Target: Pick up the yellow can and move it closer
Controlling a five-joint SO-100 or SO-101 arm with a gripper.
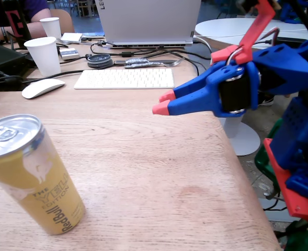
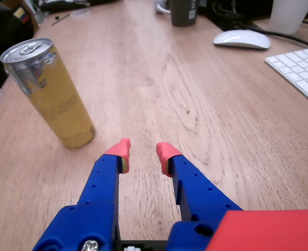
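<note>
- While the gripper point(image 2: 143, 150) hung above the wooden table point(image 2: 206, 104), its jaws were partly open and held nothing.
- The yellow can point(image 2: 52, 94) stood upright, ahead and left of the fingertips in the wrist view, well apart from them.
- Approach: swing left to centre the can between the jaws, probably open wider first (gap looked narrower than the can, hard to judge), then grip mid-body, keeping it vertical.
- The mouse point(image 2: 241, 38) and keyboard point(image 2: 300, 70) sat well clear.
</note>
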